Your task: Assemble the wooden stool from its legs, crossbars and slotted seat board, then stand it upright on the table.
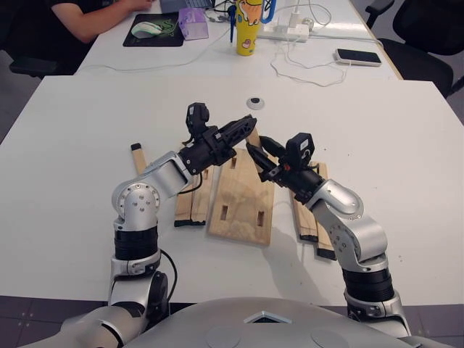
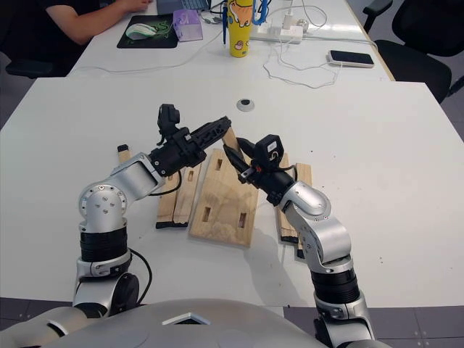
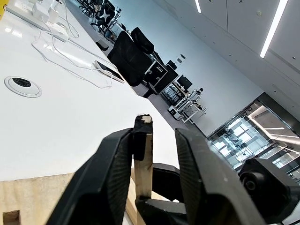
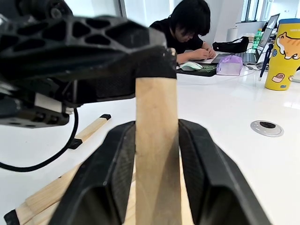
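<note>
A light wooden leg (image 4: 157,140) stands tilted above the far edge of the slotted seat board (image 1: 243,199). My right gripper (image 1: 257,154) is shut on the leg's lower part. My left gripper (image 1: 246,129) is at the leg's dark-capped top end (image 3: 143,123), its jaws open around it; one finger (image 3: 117,173) lies against the wood and the other stands clear. Two more wooden pieces (image 1: 192,203) lie flat left of the board. A single piece (image 1: 138,156) lies farther left. Others (image 1: 308,217) lie on the right, under my right arm.
A round cable grommet (image 1: 255,103) is set into the white table beyond the grippers. On the far table are a yellow cup (image 1: 249,27), a phone (image 1: 358,56), cables and a power strip (image 1: 286,30). Bare tabletop spreads left and right.
</note>
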`<action>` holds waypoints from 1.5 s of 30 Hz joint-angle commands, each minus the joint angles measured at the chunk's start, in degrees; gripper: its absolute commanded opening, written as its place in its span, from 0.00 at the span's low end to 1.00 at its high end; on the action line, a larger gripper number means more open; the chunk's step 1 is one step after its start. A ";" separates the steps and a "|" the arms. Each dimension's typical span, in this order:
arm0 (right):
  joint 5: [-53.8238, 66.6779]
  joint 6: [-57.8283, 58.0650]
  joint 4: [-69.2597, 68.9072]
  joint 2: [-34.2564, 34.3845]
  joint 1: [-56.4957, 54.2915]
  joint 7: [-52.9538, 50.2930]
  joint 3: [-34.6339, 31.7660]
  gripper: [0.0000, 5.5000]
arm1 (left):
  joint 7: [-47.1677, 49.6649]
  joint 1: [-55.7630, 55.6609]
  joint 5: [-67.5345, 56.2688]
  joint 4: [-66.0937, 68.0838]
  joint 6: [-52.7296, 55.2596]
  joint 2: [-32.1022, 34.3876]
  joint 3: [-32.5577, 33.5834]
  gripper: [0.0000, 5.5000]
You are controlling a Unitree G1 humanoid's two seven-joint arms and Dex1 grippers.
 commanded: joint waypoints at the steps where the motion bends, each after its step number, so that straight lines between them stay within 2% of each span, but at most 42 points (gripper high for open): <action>1: 0.91 0.20 -0.53 0.25 -0.58 0.24 -0.19 0.24 | -0.38 -0.17 0.78 0.29 -0.19 0.18 -0.42 0.14; 4: 0.94 0.15 -0.71 0.25 -0.64 0.18 -0.07 0.24 | -0.65 -0.06 1.70 0.20 -0.36 0.60 -0.84 0.08; 11: 0.86 1.39 -0.90 -0.28 -0.74 0.63 0.98 0.24 | -0.84 0.31 3.78 0.44 -1.90 1.03 -0.83 0.08; 12: 0.78 1.84 -0.99 -0.69 -0.64 0.85 1.25 0.30 | -0.91 0.51 4.12 0.34 -2.31 1.09 -0.76 0.08; 17: 1.44 4.21 -0.25 -2.16 0.13 1.93 1.20 0.43 | -0.20 1.17 5.42 -0.97 -5.45 0.76 1.07 0.08; 20: 0.21 4.42 0.34 -3.29 0.21 2.11 1.32 0.43 | -0.80 2.15 5.77 -3.24 -6.52 1.56 1.22 0.08; 23: 2.13 5.20 2.64 -2.33 -1.13 0.88 -2.14 0.43 | 1.65 4.56 6.85 -7.66 -10.49 1.85 4.49 0.08; 29: 2.24 4.50 5.75 -1.84 -0.60 -1.31 -6.21 0.43 | 5.08 15.83 13.92 -13.40 -17.09 1.53 4.32 0.08; 37: 1.14 4.03 8.50 -1.21 -3.07 -1.65 -5.26 0.43 | 6.29 21.56 21.84 -8.84 -28.33 -3.76 2.26 0.08; 45: 1.39 4.39 9.67 -1.70 -3.72 -0.74 -5.13 0.43 | 6.75 23.05 22.30 -9.13 -30.32 -5.25 2.80 0.08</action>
